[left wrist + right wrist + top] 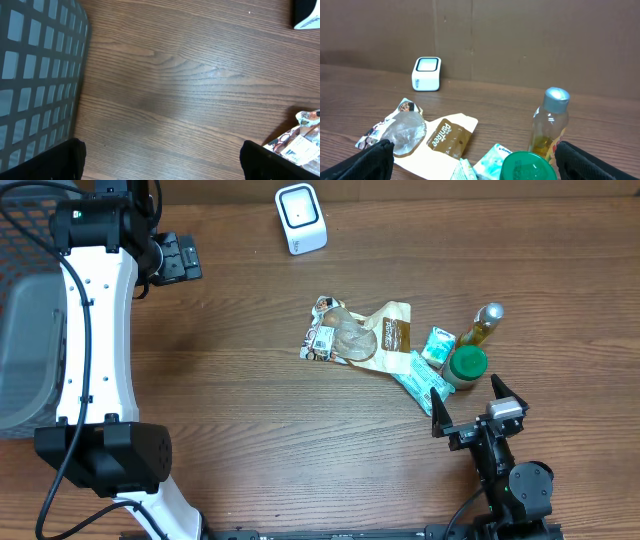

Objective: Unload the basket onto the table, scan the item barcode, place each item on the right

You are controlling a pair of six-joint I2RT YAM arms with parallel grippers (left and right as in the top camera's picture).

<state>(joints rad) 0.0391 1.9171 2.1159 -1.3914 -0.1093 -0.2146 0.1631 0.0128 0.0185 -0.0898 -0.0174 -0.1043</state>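
From overhead, the left tool [185, 258] and right tool [470, 406] both gape wide, empty. Snack packets [355, 335], a bottle [484, 322] and a green-lidded jar [466, 365] cluster just before the latter, seemingly for easy reach, well apart from the white scanner [300, 218] on the surface [250, 410]. Left wrist: bare wood beside a basket [35, 75]. Right wrist: a brown packet [447, 137] shows white lettering, unreadable.

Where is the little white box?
The white box stands alone at the top middle of the overhead view, beyond the pile of snack packets and to the left of the bottle.
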